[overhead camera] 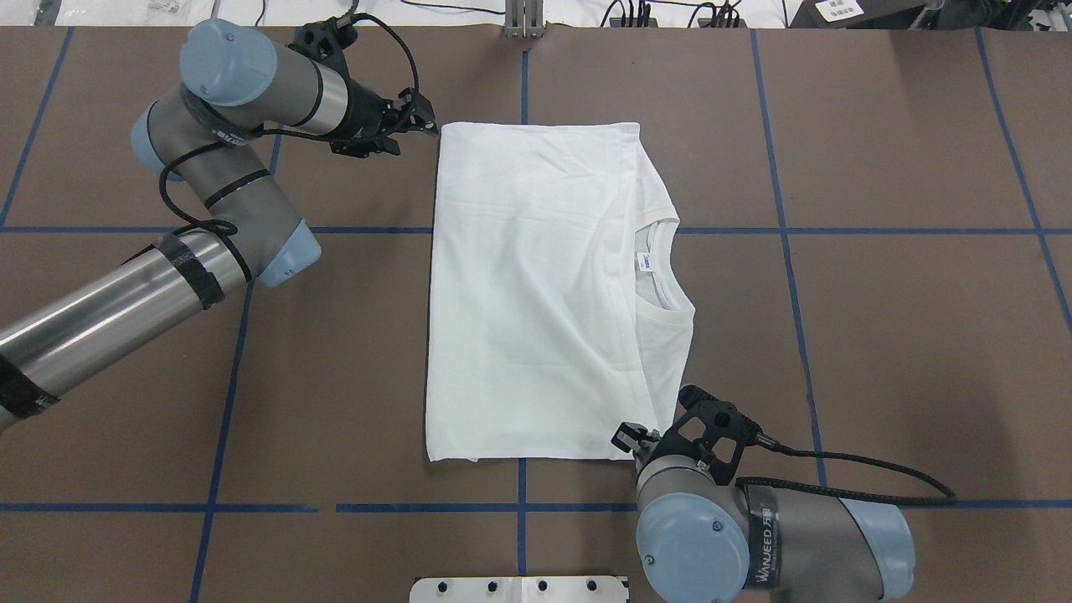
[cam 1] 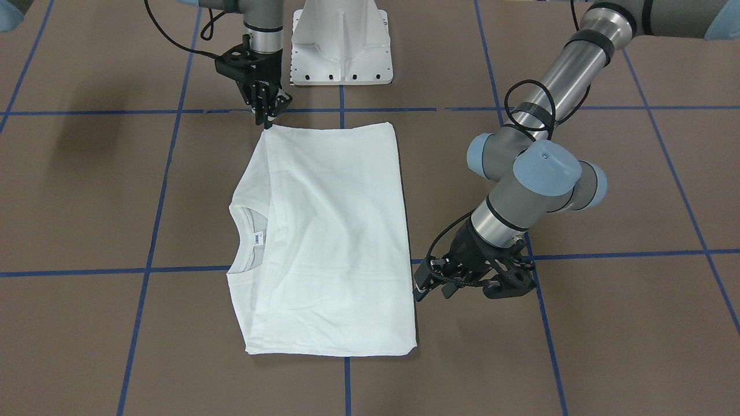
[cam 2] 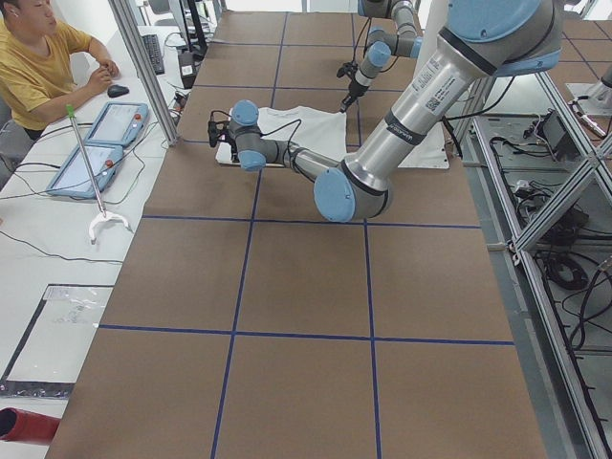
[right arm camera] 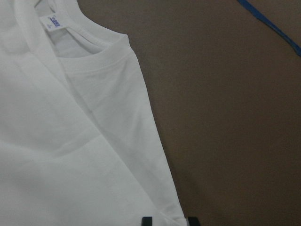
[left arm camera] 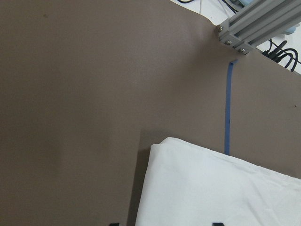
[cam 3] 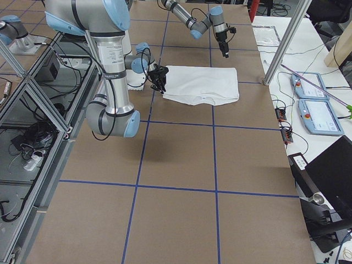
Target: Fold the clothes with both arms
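T-shirt [right arm camera: 70, 141] shows its neck label [right arm camera: 54, 22] from right wrist, not left.

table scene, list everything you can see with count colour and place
T-shirt: one, white, folded, table centre
neck label: one, white with blue print, inside collar
table: one, brown, blue tape grid
mounting pedestal: one, white, robot's table edge
teach pendants: two, blue-grey, side bench
person: one, yellow shirt, seated at bench
left gripper: one, black, open, beside T-shirt's far corner
right gripper: one, black, nearly closed, at T-shirt's near corner
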You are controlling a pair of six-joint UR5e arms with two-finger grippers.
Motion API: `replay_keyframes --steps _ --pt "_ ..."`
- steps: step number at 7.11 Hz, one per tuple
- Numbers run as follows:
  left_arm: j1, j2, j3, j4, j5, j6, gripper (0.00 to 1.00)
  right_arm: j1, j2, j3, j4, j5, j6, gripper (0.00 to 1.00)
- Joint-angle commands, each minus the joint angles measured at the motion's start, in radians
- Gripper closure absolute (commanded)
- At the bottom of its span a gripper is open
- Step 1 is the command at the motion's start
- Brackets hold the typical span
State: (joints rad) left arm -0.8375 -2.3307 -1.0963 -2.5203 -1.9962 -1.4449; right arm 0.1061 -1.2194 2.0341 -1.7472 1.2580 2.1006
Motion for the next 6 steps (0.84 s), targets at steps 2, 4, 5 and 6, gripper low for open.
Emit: replay_keyframes --steps 2,4,5,6 --pt "0.000 0.007 0.000 0.000 0.000 0.000 0.28 0.020 0.000 -0.018 0.046 -0.002 0.083 0.39" --pt "0.000 0.007 0.000 0.000 0.001 0.000 0.28 0.030 -0.009 -0.052 0.174 -0.002 0.228 0.39" --pt "0.000 0.007 0.000 0.000 0.001 0.001 0.28 0.033 -0.003 -0.098 0.190 -0.003 0.243 0.39" --pt "0.000 0.007 0.000 0.000 0.001 0.001 0.28 0.041 -0.002 -0.118 0.190 -0.002 0.230 0.36"
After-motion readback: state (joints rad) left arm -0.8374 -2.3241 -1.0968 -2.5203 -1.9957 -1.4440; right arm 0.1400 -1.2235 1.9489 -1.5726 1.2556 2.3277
